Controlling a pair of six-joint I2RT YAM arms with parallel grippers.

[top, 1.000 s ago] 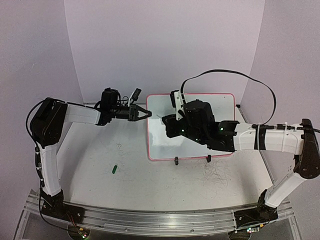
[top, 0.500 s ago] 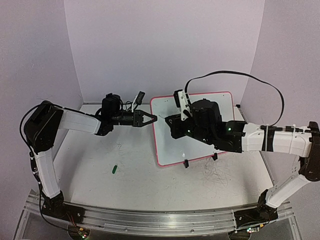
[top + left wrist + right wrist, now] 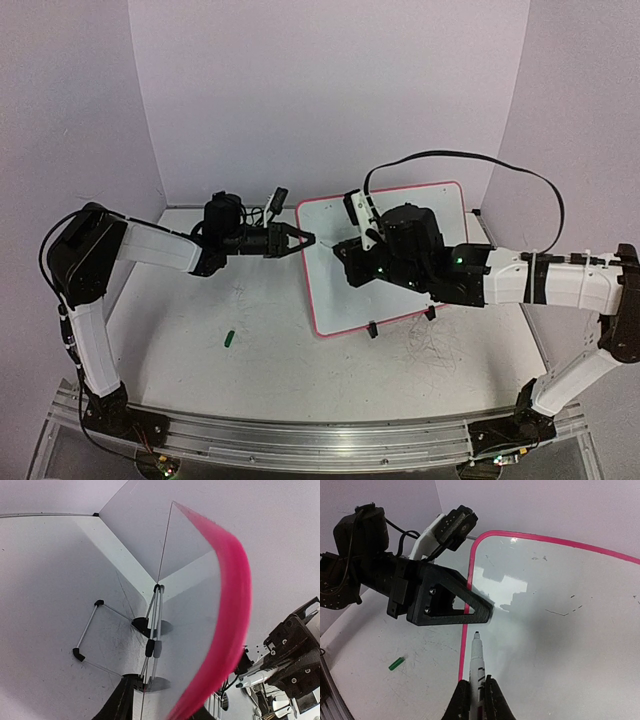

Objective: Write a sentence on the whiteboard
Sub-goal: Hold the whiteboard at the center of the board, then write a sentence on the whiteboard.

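Observation:
The whiteboard [image 3: 325, 285], pink-framed, sits skewed at the back of the table, with its black clip feet [image 3: 371, 328] at the near edge. My left gripper [image 3: 303, 239] is shut on its left edge. In the right wrist view its black finger [image 3: 455, 600] overlaps the pink frame of the board [image 3: 560, 645]. In the left wrist view the frame [image 3: 230, 595] runs between my fingers [image 3: 120, 705]. My right gripper [image 3: 345, 247] is shut on a white marker [image 3: 476, 660], uncapped, its tip just inside the board's left edge. No green sentence shows, only faint marks [image 3: 560, 612].
A small green marker cap [image 3: 229, 338] lies on the scuffed white tabletop [image 3: 200, 300] left of the board; it also shows in the right wrist view [image 3: 396, 663]. Purple walls close in the back and sides. The right arm's black cable [image 3: 500, 165] arcs over the board.
My left gripper moved right and closed on the board's left edge. The board swung from square to skewed, its near edge shifting right. My right gripper with the marker shifted slightly.

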